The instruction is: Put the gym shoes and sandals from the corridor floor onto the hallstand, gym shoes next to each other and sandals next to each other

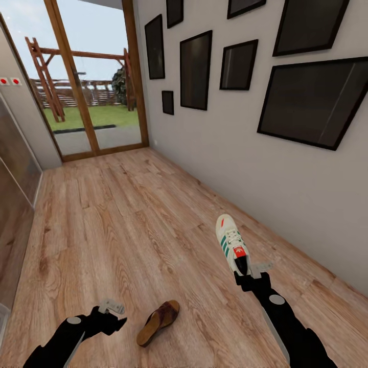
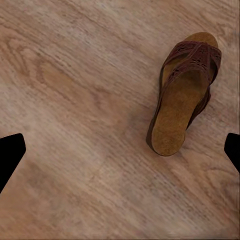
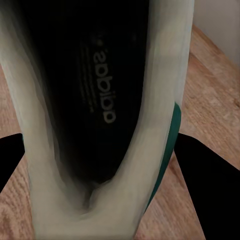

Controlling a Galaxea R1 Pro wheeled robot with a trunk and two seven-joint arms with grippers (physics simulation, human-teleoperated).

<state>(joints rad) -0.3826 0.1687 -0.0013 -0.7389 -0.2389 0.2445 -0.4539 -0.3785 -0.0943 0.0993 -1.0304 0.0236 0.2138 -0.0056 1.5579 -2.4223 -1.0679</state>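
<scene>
Gym shoe [image 1: 231,242] pinched at heel by right end effector [image 1: 251,273]; slip risk. Left end effector [image 1: 113,307] spread, empty, near sandal [image 1: 158,322].

The corridor floor [image 1: 128,214] is laid in light brown wood-plank laminate, with grain and knots seen throughout; it is bounded by a grey wall on the right and a glazed wooden door at the far end. One dark brown sandal [image 1: 158,322] is seen lying flat on the planks, near and slightly left of centre, its tan footbed turned upward and its embossed strap at the farther end.
</scene>
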